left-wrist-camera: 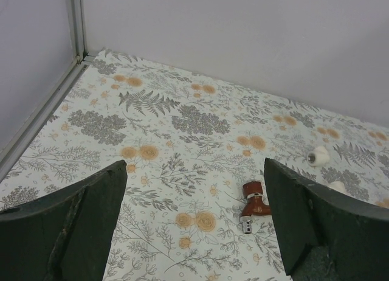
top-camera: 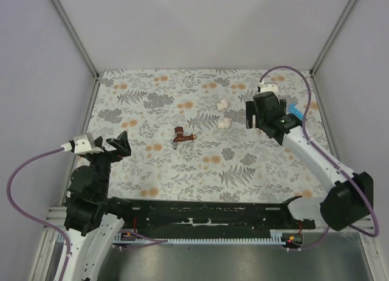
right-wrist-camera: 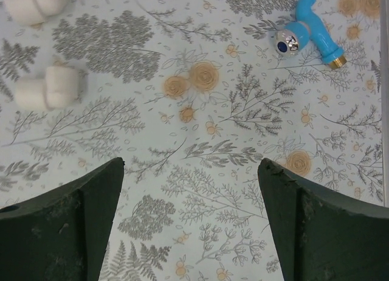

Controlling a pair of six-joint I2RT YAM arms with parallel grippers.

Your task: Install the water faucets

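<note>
both spread, empty | left pincer (left-wrist-camera: 194, 165) view — red faucet (left-wrist-camera: 254, 205) | right pincer (right-wrist-camera: 189, 165) view — blue faucet (right-wrist-camera: 307, 28)

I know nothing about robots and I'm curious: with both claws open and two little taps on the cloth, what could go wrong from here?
The dark red-brown plastic faucet lies loose on the cloth; the open left gripper might nudge it away instead of pinching it. The bright blue plastic faucet sits close to the side wall, perhaps leaving the open right gripper little room to grasp it.
</note>
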